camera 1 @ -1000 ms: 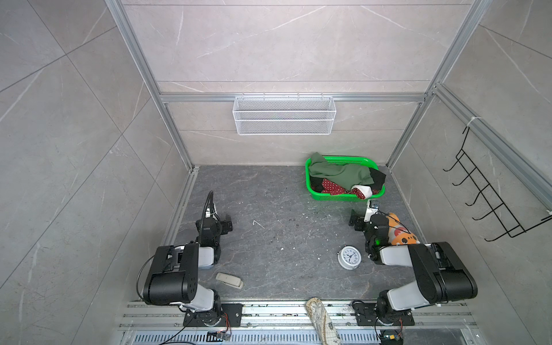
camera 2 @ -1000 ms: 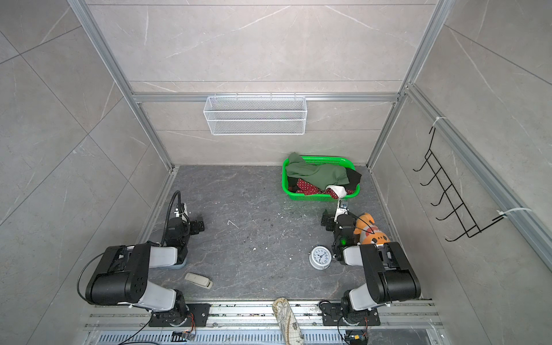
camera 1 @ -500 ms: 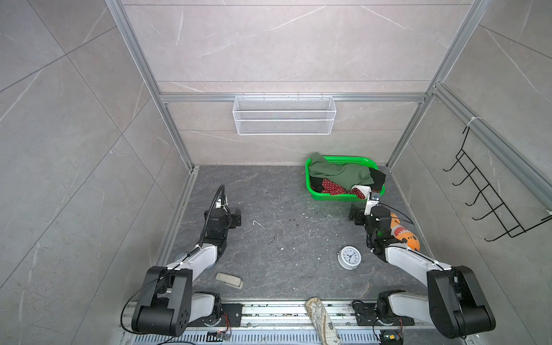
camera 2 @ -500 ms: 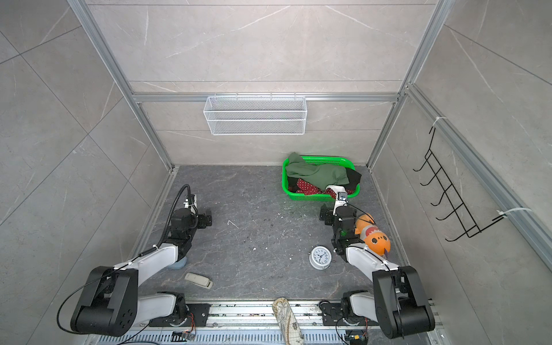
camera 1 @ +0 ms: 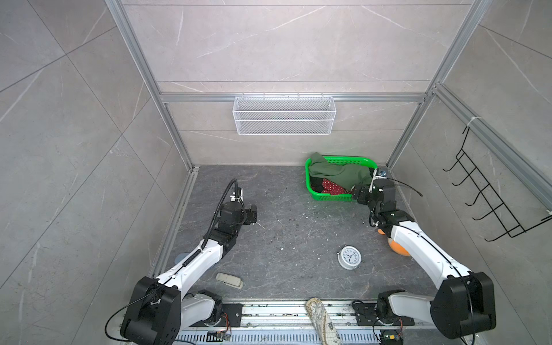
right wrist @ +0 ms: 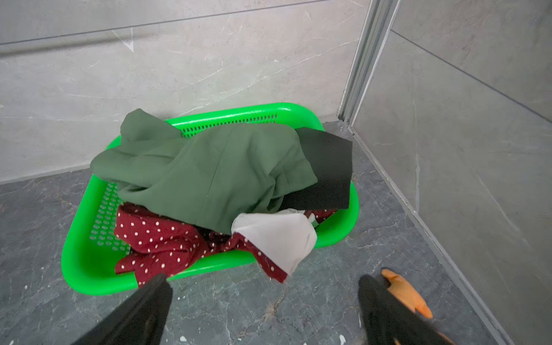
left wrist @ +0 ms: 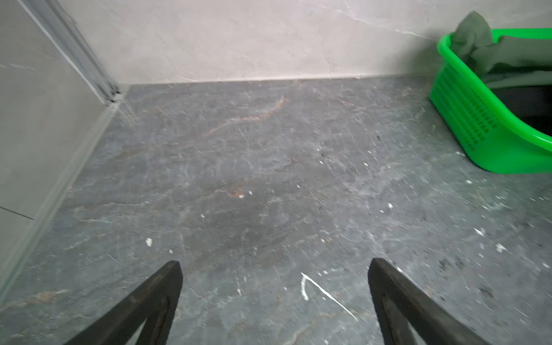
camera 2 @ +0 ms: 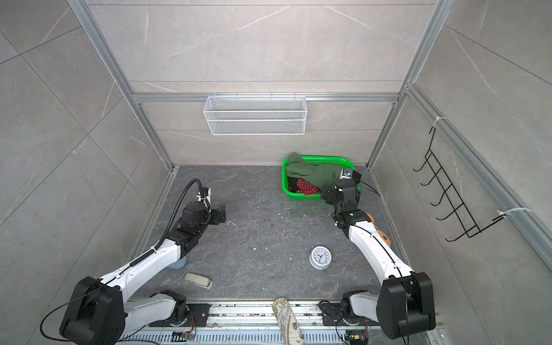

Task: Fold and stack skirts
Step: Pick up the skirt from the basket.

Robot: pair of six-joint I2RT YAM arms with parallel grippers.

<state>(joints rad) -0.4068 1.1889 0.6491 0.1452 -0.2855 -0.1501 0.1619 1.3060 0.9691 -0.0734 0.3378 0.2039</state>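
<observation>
Skirts [camera 1: 337,179]: state location, top views. (Tech A)

All three lie heaped in the green basket [camera 1: 331,197] at the far right corner of the desk [camera 1: 292,227]. The right claw [camera 1: 357,195] stands just beside the basket's near rim, jaws wide, empty. The left claw [camera 1: 252,216] is well apart from the basket, also wide and empty. Nearer arm: right. (Tech B)

Left wrist view? (Tech A)

The left claw [left wrist: 274,264] is spread over bare grey, stone-patterned desk. The basket sits at the view's edge, and the olive skirt [left wrist: 478,44] drapes over its rim. (Tech B)

Right wrist view? (Tech A)

The heap lies straight ahead of the right claw [right wrist: 265,282], not touching it. The olive skirt is on top: matte woven cloth, soft folds, one seam, long axis crosswise to the claw's approach. The red dotted skirt [right wrist: 158,239] lies beneath, crumpled. One corner, beside a white cloth flap [right wrist: 274,239], spills over the near rim toward the claw. The black skirt [right wrist: 325,167] lies on the far side, flat and sharp-edged. The basket is rigid glossy plastic with perforated walls. An orange plush fish [right wrist: 403,289] lies just beside one finger [right wrist: 385,307]. (Tech B)

Judgement? (Tech A)

The olive skirt is probably the first pick. Lifting it may drag the red one along. (Tech B)
</observation>
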